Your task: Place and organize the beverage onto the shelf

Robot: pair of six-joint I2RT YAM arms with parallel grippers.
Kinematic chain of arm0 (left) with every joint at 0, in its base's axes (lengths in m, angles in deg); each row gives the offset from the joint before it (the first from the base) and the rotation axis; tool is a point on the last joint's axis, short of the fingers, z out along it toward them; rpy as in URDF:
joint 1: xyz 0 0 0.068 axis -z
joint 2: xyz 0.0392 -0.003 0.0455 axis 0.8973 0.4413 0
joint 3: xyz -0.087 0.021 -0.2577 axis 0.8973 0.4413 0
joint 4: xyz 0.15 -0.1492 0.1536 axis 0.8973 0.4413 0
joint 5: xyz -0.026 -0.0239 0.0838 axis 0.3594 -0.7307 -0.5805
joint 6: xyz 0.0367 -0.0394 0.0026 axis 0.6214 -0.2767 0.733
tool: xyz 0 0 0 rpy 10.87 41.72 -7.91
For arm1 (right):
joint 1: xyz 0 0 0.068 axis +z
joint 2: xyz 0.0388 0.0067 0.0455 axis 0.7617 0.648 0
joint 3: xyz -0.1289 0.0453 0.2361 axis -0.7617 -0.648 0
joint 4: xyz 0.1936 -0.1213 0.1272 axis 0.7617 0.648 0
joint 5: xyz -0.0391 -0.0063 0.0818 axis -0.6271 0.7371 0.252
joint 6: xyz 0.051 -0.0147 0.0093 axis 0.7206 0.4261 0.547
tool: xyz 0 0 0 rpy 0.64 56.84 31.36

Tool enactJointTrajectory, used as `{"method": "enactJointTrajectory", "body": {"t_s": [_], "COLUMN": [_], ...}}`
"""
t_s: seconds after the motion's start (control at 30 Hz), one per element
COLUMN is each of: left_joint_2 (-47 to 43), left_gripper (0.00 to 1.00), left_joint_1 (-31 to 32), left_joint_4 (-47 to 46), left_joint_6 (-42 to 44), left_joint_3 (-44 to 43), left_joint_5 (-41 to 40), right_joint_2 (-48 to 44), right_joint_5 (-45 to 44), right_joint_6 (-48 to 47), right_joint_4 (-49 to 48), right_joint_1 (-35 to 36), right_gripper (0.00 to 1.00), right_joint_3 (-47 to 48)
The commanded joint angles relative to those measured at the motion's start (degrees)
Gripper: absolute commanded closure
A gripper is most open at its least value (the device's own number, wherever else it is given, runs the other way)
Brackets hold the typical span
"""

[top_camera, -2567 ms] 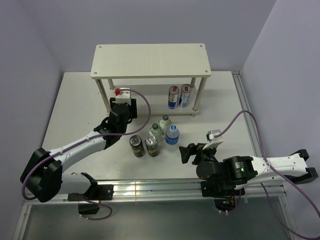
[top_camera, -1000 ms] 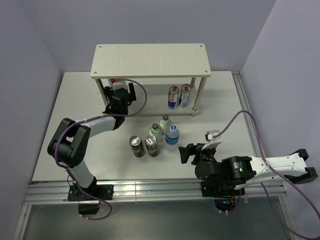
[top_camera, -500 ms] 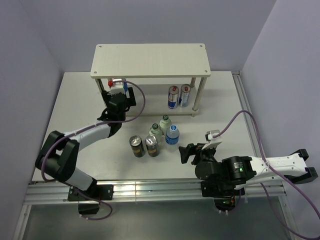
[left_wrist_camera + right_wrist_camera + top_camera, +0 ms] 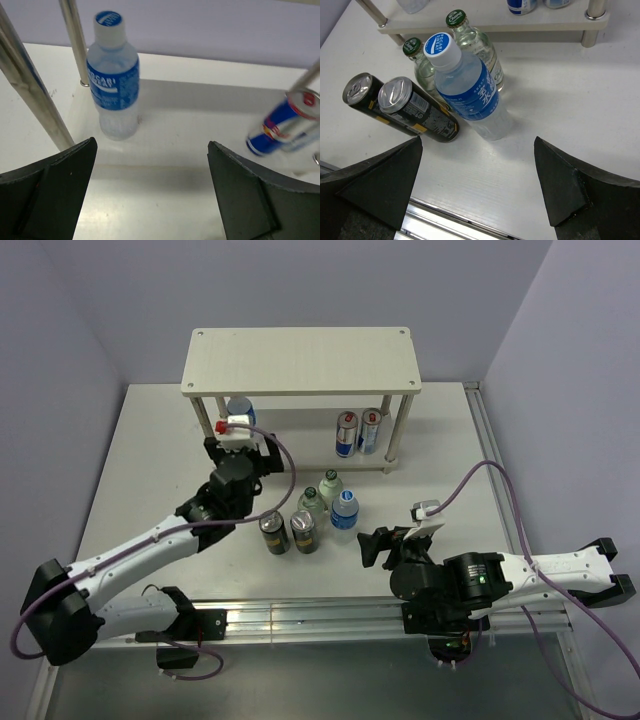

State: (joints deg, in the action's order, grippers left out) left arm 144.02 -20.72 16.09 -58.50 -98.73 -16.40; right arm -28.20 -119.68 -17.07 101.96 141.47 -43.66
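Note:
The shelf (image 4: 300, 360) stands at the back of the table. On the left of its lower board (image 4: 200, 125) a blue-labelled water bottle (image 4: 114, 80) (image 4: 240, 408) stands upright. My left gripper (image 4: 151, 165) (image 4: 240, 445) is open just in front of that bottle, not touching it. On the table stand two green-capped bottles (image 4: 475, 40) (image 4: 420, 65), a second water bottle (image 4: 467, 95) (image 4: 344, 510) and two black cans (image 4: 420, 112) (image 4: 362, 97). My right gripper (image 4: 477, 150) (image 4: 385, 545) is open and empty, just right of this group.
Two blue and silver cans (image 4: 347, 433) (image 4: 371, 430) stand on the right of the lower board; one shows in the left wrist view (image 4: 290, 127). Thin shelf legs (image 4: 30, 90) (image 4: 75, 40) rise left of the placed bottle. A metal rail (image 4: 300, 615) runs along the near edge.
The left gripper opened, let go of the water bottle on the lower board and drew back out from under the shelf. The right arm has not moved.

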Motion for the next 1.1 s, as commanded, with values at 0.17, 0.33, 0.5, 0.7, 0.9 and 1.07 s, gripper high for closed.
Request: {"method": "enactJointTrajectory", "body": {"t_s": [0.17, 0.33, 0.5, 0.7, 0.9, 1.07], "left_joint_2": [-2.65, -0.98, 2.79, 14.47, 20.28, 23.36], "left_gripper": [0.01, 0.01, 0.01, 0.01, 0.01, 0.01], "left_joint_1": [25.35, 39.25, 41.02, 41.02, 39.35, 36.11], "left_joint_4": [16.07, 15.21, 7.83, 2.11, -2.19, -4.48], "left_joint_6": [-0.41, -5.78, -9.21, -7.37, -6.83, -7.01], "left_joint_3": [-6.68, -4.67, -1.33, -4.05, -5.46, -5.98], "left_joint_5": [-10.15, -9.04, -4.47, -5.5, -5.51, -3.75], "right_joint_2": [-0.61, -2.55, -1.67, 0.17, -0.35, -1.58], "right_joint_5": [-6.38, -7.89, -7.89, -8.06, -7.89, -7.62], "right_joint_6": [12.0, 18.17, 20.1, 21.86, 20.98, 19.32], "right_joint_4": [9.12, 13.19, 15.19, 16.96, 16.17, 14.68], "right_joint_1": [0.43, 0.43, 0.43, 0.52, 0.43, 0.43], "right_gripper": [0.01, 0.0, 0.0, 0.0, 0.0, 0.0], "right_joint_3": [2.2, 2.03, 2.64, 3.52, 3.17, 2.64]}}
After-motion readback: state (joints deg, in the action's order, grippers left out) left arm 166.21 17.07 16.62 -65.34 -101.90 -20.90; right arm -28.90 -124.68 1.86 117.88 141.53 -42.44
